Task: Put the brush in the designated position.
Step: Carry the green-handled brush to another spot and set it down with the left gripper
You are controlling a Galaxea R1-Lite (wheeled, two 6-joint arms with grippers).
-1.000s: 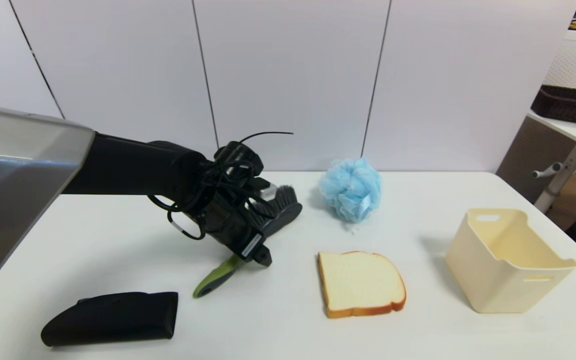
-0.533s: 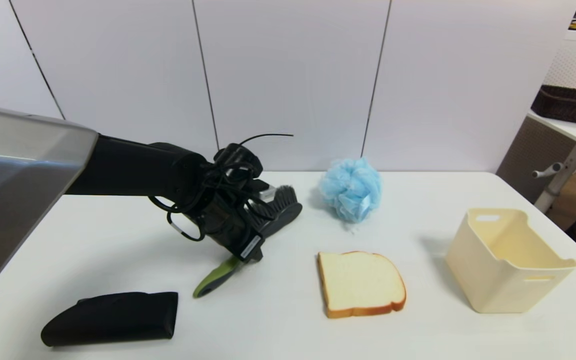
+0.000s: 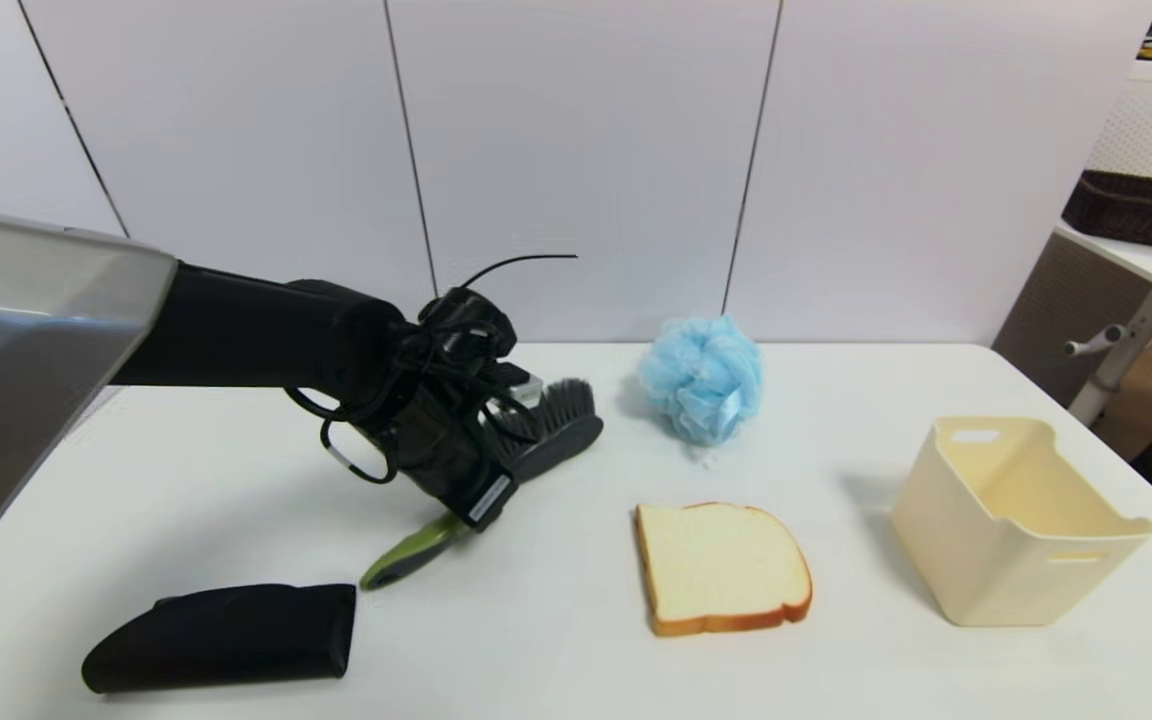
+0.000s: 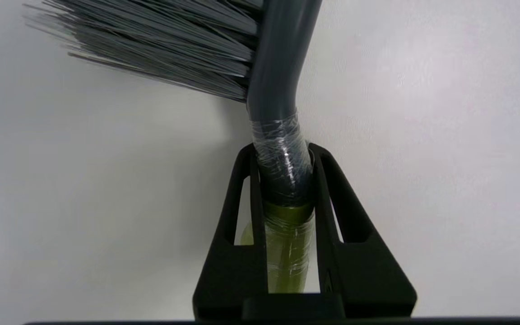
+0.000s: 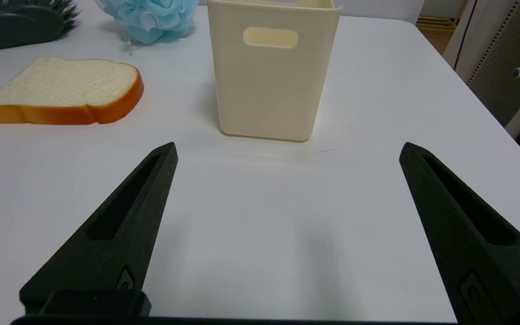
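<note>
Brush (image 3: 536,435) shifted left, handle end raised; left gripper (image 4: 282,180) fingers clamp neck, hiding mid-handle. Right gripper (image 5: 287,153) spread wide.

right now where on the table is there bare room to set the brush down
Bare tabletop lies in front of the bread slice and between the black pouch and the cream bin. Another patch lies left of the left claw, which grips the brush. It is crowded between brush, blue pouf and bread.

White wall panels (image 3: 576,150) with 3 dark seams stand behind the white table (image 3: 556,660); at 3 o'clock, a side shelf (image 3: 1136,255) carries a dark basket (image 3: 1141,205).
</note>
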